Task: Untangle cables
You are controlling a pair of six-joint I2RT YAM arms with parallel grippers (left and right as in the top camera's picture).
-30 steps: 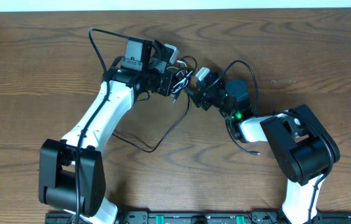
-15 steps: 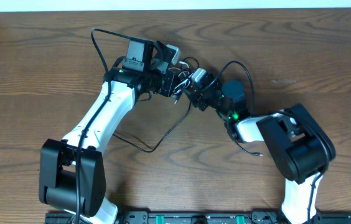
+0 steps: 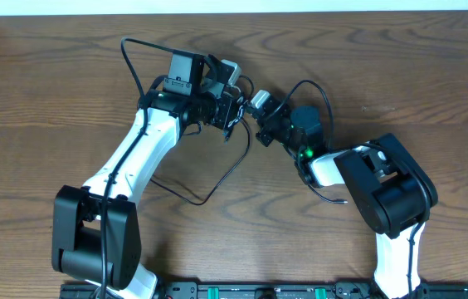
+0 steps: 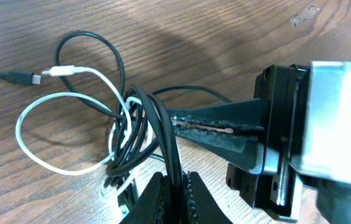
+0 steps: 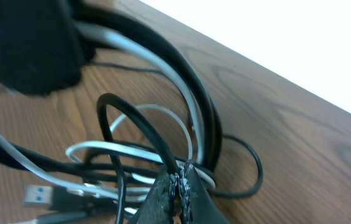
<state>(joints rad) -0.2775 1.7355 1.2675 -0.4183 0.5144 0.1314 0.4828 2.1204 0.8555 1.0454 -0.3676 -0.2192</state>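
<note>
The cables (image 3: pixel 243 93) form a small black and white knot between my two grippers at the back middle of the table. In the left wrist view the knot (image 4: pixel 129 134) lies just ahead of my left gripper (image 4: pixel 174 179), which is shut on a thick black strand (image 4: pixel 166 140). A white loop (image 4: pixel 38 127) and a small plug (image 4: pixel 27 78) spread to the left. My right gripper (image 5: pixel 180 171) is shut on a black strand (image 5: pixel 138 127) rising out of the bundle. Its fingers (image 4: pixel 216 126) reach into the knot from the right. A blue-tipped USB plug (image 5: pixel 38 195) lies at lower left.
One long black cable strand (image 3: pixel 217 184) trails from the knot toward the front of the wooden table (image 3: pixel 433 75). The right arm's own thicker black wire (image 3: pixel 327 104) loops above its wrist. The table's far edge (image 5: pixel 275 81) runs close behind the knot.
My right gripper has moved left into the knot and closed on a black strand. The left arm has held still, shut on its strand.
</note>
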